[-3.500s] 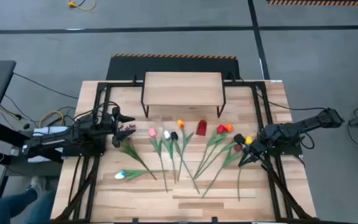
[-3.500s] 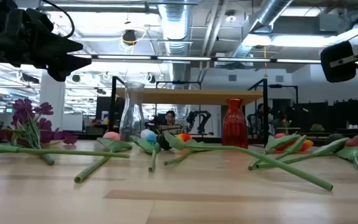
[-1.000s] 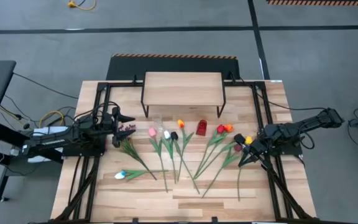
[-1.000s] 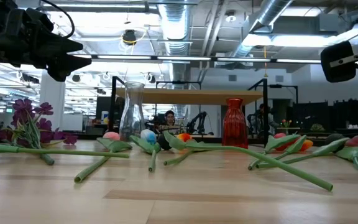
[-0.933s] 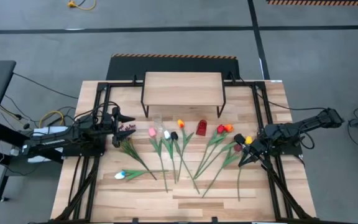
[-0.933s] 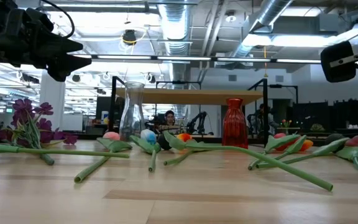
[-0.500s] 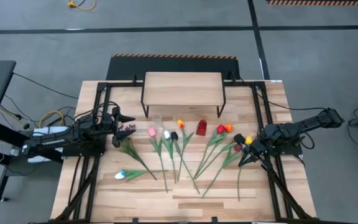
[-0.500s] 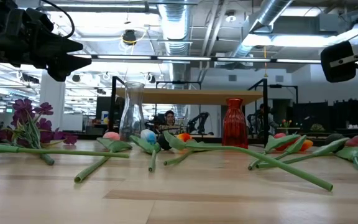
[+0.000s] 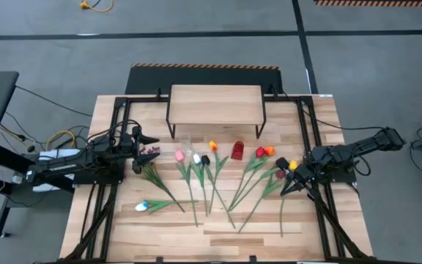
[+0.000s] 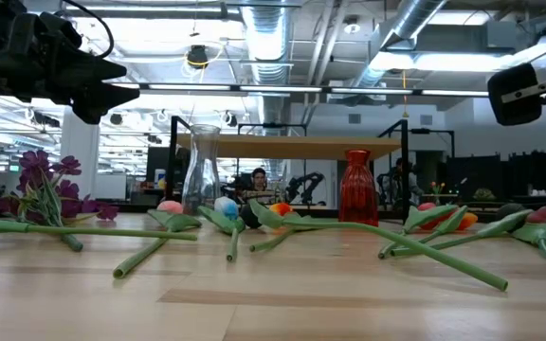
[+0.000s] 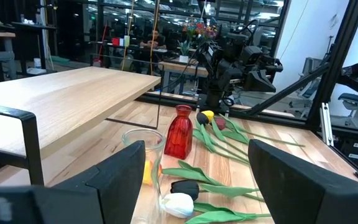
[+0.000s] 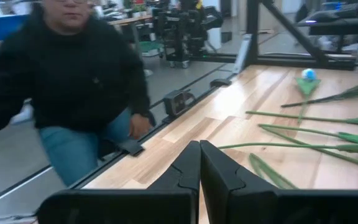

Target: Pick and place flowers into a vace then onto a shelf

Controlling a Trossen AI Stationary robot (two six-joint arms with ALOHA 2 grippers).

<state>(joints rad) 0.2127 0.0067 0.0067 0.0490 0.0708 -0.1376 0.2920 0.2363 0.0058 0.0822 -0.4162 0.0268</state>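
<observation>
Left gripper [image 9: 149, 144] at 9 o'clock of the worktop [image 9: 218, 227] — fingers wide apart, holding nothing. Right gripper [image 9: 283, 190] at 3 o'clock — fingers pressed together, empty. Flowers [image 9: 211, 176] lie fanned across centre; shelf [image 9: 215, 103] at 12 o'clock, bare.

Grey floor [image 9: 50, 44], ceiling ducts [image 10: 415, 24], perhaps distant workbenches [image 11: 185, 65] behind.

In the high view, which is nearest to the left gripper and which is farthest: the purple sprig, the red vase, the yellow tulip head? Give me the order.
From the left gripper:
1. purple sprig, right beside it at the table's left.
2. red vase, mid-table in front of the shelf.
3. yellow tulip head, far right, by the right gripper.
</observation>
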